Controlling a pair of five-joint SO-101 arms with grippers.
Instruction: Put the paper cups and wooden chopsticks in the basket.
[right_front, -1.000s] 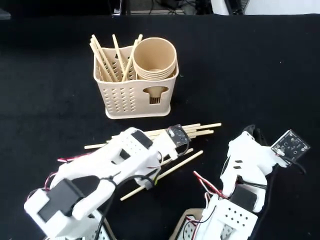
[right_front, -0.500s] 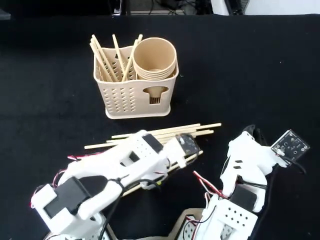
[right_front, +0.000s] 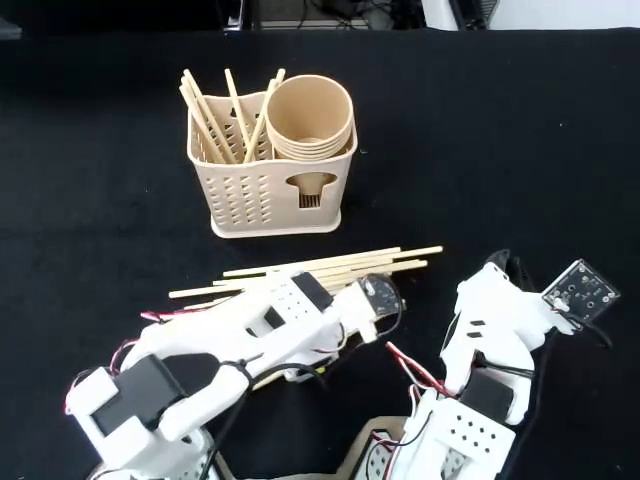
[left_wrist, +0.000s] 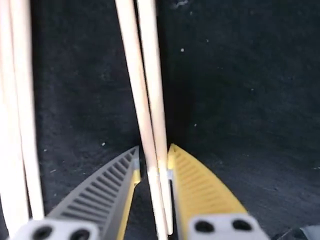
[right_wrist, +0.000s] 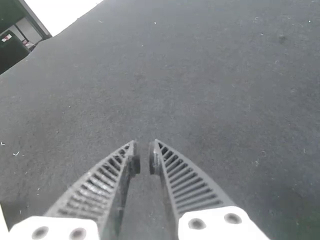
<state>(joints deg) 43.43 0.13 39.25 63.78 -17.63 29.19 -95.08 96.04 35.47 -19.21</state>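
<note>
Chopstick pair (left_wrist: 146, 100): flat on the black table (right_front: 520, 150), side by side and touching. Pinched between the tips of the left pincer (left_wrist: 154, 165), clenched on both sticks, one finger on each flank. Gripped close to one end, it seems, with nearly the whole length running straight out ahead of the tips. Long axis square to the line along which the jaws close, so a grip across the width and not along it.

Just beside the pincer, on the side of its grey finger: more loose chopsticks (left_wrist: 20, 100), roughly parallel to the held pair. Seen from above as a loose bundle (right_front: 330, 263) between the pincer and the basket (right_front: 262, 195).

Beyond that bundle, well apart from the pincer: the basket, with stacked paper cups (right_front: 310, 115) in one compartment and tilted chopsticks (right_front: 215, 115) in the other.

Off to the other side: the right pincer (right_wrist: 143, 155), tips nearly together on nothing, above bare cloth, far from any stick. Left arm clearly the nearer one for this work.

By judgement: grasp made, lift and carry not yet done. Calls for raising the pair and tipping it upright over the chopstick compartment. Likely risk: with so much length past the grip, sagging or twisting in the jaws.
</note>
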